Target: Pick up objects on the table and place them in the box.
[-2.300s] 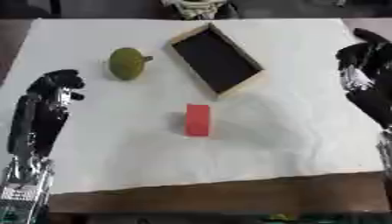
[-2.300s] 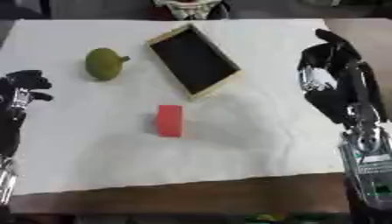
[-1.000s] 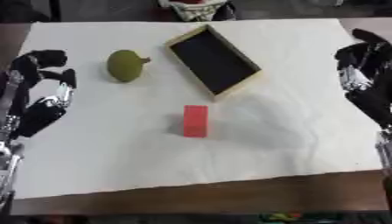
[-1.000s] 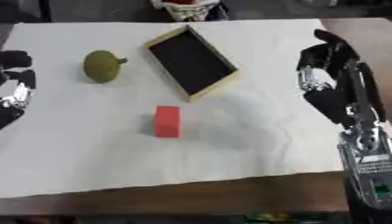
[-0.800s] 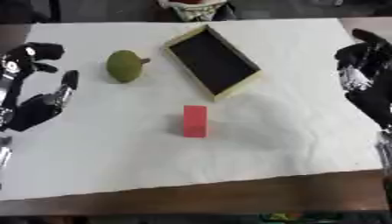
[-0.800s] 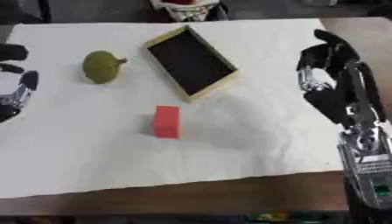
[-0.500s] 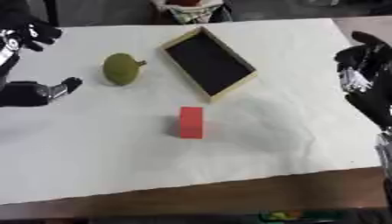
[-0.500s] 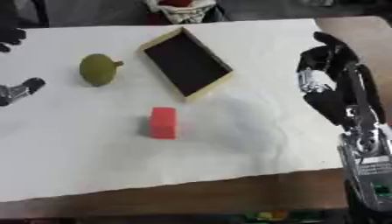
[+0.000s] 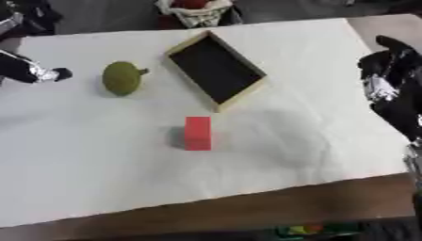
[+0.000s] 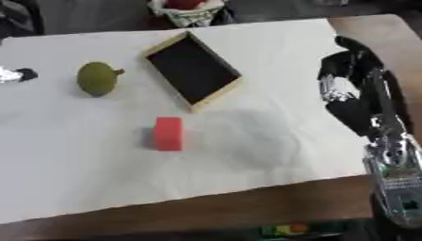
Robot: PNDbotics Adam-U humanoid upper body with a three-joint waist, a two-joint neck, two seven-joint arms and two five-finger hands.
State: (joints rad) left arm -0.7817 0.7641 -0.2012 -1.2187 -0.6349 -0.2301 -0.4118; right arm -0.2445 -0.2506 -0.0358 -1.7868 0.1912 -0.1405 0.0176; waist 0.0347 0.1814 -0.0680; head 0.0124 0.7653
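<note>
The wooden box (image 9: 216,70) lies empty and askew near the far middle of the bench (image 9: 99,188), so nothing is placed yet. A green pear-like fruit (image 9: 122,78) sits just left of it, and a red block (image 9: 198,133) lies nearer, apart from both — each free to be picked. The left hand (image 9: 33,71) is seen at the left edge beside the fruit, likely reaching; its fingers cannot be made out. The right hand (image 10: 350,89) hovers at the right edge, fingers relaxed, holding nothing. A white cloth (image 9: 313,56) covers the bench; a bag (image 9: 194,9) lies beyond.
</note>
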